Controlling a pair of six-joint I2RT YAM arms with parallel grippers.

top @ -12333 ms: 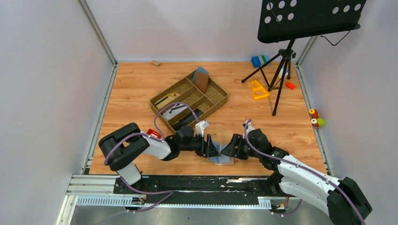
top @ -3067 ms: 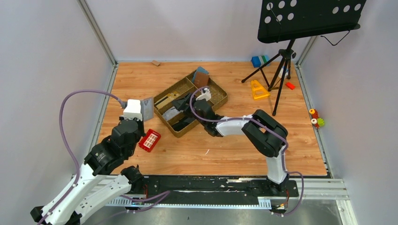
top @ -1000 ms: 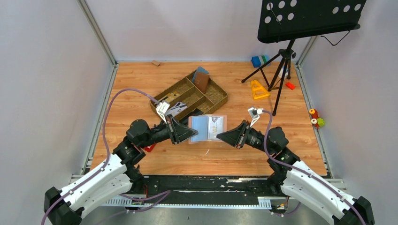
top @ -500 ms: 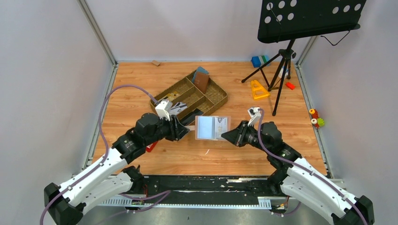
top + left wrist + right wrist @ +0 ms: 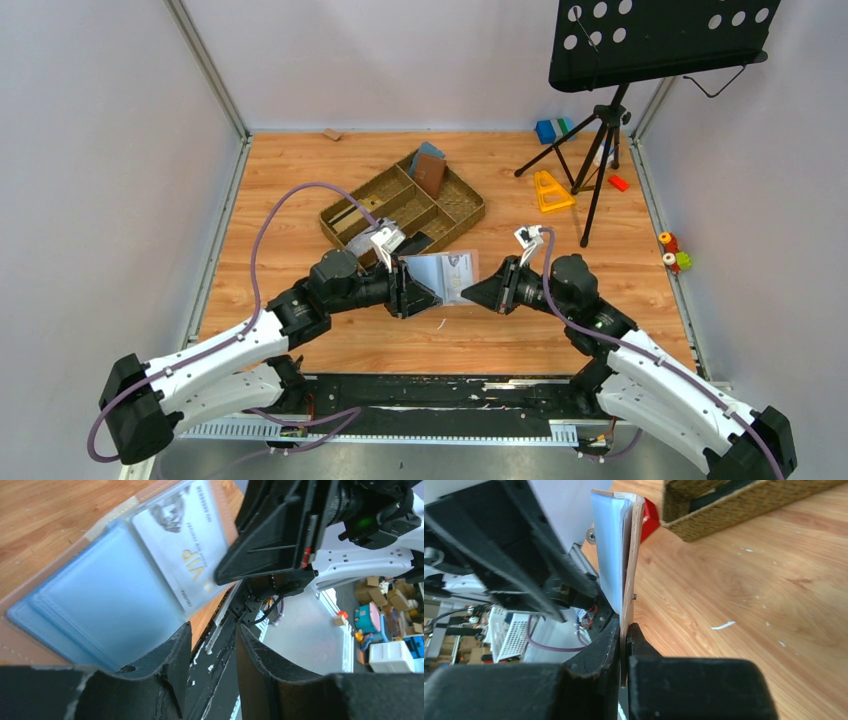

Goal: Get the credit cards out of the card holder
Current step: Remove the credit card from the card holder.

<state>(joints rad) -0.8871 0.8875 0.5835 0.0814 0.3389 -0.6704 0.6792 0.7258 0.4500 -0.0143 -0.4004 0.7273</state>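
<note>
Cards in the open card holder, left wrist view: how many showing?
1: a pale VIP card in the sleeve of the card holder on the side the right gripper clamps. The other sleeve looks empty; more could hide behind it.

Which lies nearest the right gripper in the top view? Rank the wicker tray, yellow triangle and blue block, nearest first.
1. Wicker tray: just behind and left of the right gripper, which pinches the card holder.
2. Yellow triangle: farther back, to the right.
3. Blue block: at the back wall, right side.
</note>
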